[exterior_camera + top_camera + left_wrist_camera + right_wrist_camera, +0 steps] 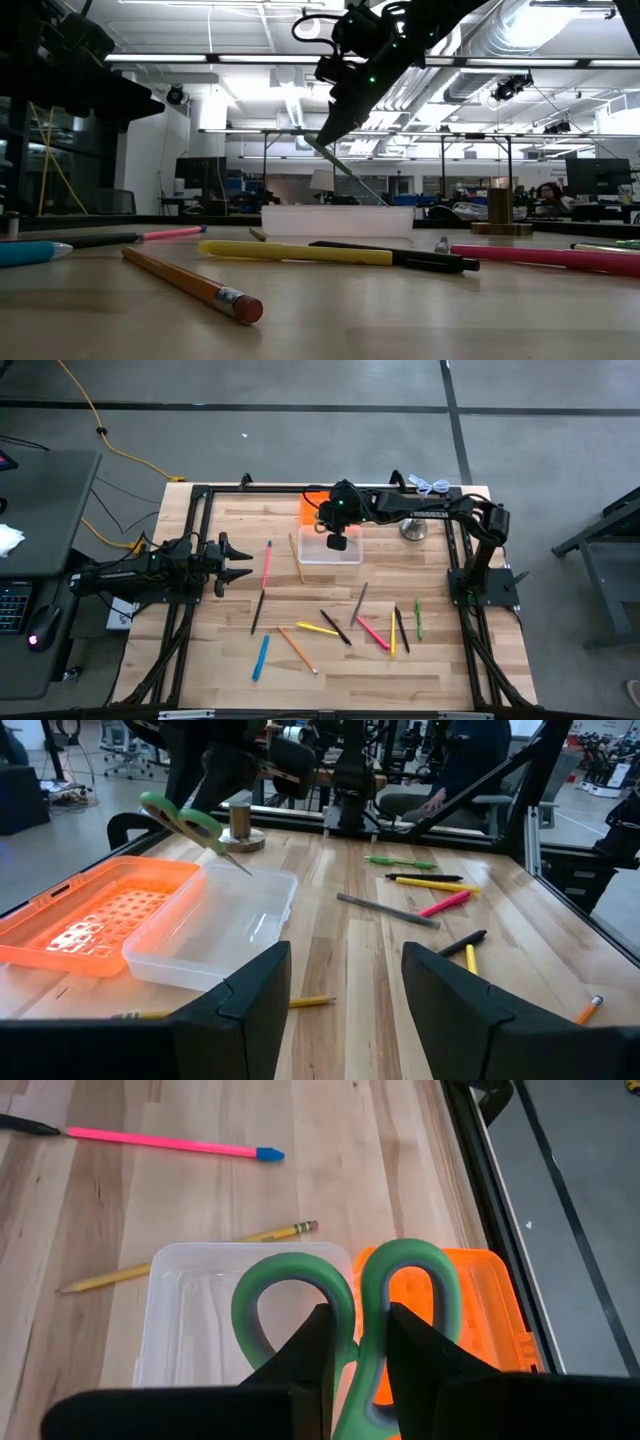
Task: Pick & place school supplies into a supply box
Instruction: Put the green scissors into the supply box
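Observation:
My right gripper (337,542) hangs over the clear supply box (330,548) at the table's far middle, shut on green-handled scissors (350,1295). Their blades (350,175) slant down toward the box's rim. The orange lid (312,508) lies flat against the box's far side. Several pens and pencils lie flat on the table: a pink pen (267,563) and a pencil (296,557) left of the box, and others such as a yellow pen (317,628) nearer the front. My left gripper (240,560) waits open at the table's left, touching nothing. My right gripper pinches the scissors between its two fingers just behind the handle loops, where the two meet (357,1342). Both green loops stick out past the fingertips. The fingers slant down from the table's right. The scissors are lifted clear, blades (235,860) angled down over the box.
A silver bell-shaped object (413,528) stands right of the box, under my right arm. A black frame (200,500) runs round the table's edges. Bare wood lies between the box and the pens at the front. A person sits beyond the table's right side (470,760).

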`<state>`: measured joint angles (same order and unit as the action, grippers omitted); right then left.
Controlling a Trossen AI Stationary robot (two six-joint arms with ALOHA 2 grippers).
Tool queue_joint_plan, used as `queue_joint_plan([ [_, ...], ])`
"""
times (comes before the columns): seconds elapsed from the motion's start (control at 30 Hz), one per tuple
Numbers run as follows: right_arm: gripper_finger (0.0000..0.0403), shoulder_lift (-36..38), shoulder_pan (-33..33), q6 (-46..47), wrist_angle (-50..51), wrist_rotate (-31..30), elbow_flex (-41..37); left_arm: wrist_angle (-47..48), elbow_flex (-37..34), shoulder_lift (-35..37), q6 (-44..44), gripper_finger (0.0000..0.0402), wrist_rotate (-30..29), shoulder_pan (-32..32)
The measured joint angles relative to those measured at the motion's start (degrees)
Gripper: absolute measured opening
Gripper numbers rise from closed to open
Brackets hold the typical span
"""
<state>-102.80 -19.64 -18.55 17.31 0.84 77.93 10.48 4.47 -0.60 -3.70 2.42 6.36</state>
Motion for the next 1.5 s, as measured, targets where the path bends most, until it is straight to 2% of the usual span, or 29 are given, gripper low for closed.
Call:
queue_joint_plan([
  [0.2,0.0051,-0.9,0.0,0.0,-0.9,1.0,0.0,0.0,0.0,0.0,0.0,0.0223,0.0,0.0],
  [0.67,0.0050,-8.8,1.7,0.0,-2.6,1.0,0.0,0.0,0.0,0.0,0.4,0.0223,0.0,0.0],
  [1.5,0.0054,-9.0,1.7,0.0,-3.4,3.1,0.0,0.1,0.0,0.0,1.0,0.0223,-1.8,0.0],
])
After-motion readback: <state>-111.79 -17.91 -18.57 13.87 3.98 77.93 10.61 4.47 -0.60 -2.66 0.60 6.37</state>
